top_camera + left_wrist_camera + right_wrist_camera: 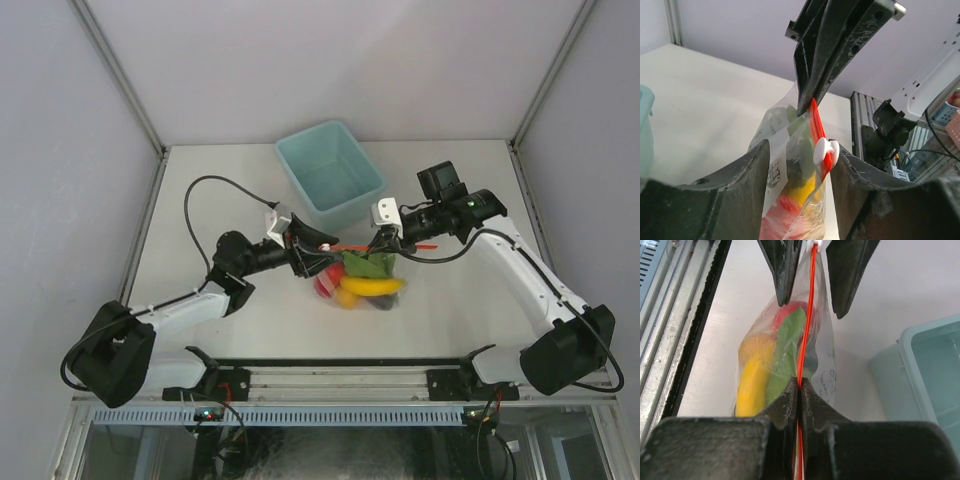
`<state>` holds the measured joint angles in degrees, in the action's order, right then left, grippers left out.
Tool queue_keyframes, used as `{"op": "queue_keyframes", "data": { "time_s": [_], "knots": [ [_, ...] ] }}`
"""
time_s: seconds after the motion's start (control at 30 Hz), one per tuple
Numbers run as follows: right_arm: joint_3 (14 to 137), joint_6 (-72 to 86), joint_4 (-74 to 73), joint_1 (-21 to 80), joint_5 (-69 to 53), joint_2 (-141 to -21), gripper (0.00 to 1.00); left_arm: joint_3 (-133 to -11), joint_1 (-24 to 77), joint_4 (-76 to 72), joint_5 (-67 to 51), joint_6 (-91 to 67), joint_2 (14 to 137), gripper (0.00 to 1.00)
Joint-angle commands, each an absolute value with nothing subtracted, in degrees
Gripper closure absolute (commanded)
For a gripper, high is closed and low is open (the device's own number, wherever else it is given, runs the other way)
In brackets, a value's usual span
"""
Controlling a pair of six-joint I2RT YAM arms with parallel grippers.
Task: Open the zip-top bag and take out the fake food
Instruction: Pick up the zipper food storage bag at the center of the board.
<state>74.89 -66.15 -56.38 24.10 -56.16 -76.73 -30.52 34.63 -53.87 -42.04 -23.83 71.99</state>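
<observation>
The clear zip-top bag hangs by its red-orange zipper strip between my two grippers. The fake food shows through it: a yellow piece, a green piece and a red piece. My right gripper is shut on the zipper strip. In the top view it is near the strip's middle. My left gripper is open astride the bag's left end. The white slider touches its right finger.
An empty teal bin stands just behind the bag, and shows at the right of the right wrist view. The metal rail runs along the table's near edge. White walls close the back and sides.
</observation>
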Motion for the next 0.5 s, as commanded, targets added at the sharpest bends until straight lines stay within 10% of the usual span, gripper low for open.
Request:
{"op": "queue_keyframes", "data": {
  "time_s": [0.0, 0.47],
  "knots": [
    [77.70, -64.61, -55.16, 22.05, -62.25, -76.14, 1.00, -28.62, 34.42, -64.56, -42.13, -26.45, 72.98, 0.46],
    [77.30, -63.36, -55.28, 19.72, -65.52, -76.38, 1.00, -28.59, 36.34, -67.31, -40.17, -25.89, 77.85, 0.50]
  ]
}}
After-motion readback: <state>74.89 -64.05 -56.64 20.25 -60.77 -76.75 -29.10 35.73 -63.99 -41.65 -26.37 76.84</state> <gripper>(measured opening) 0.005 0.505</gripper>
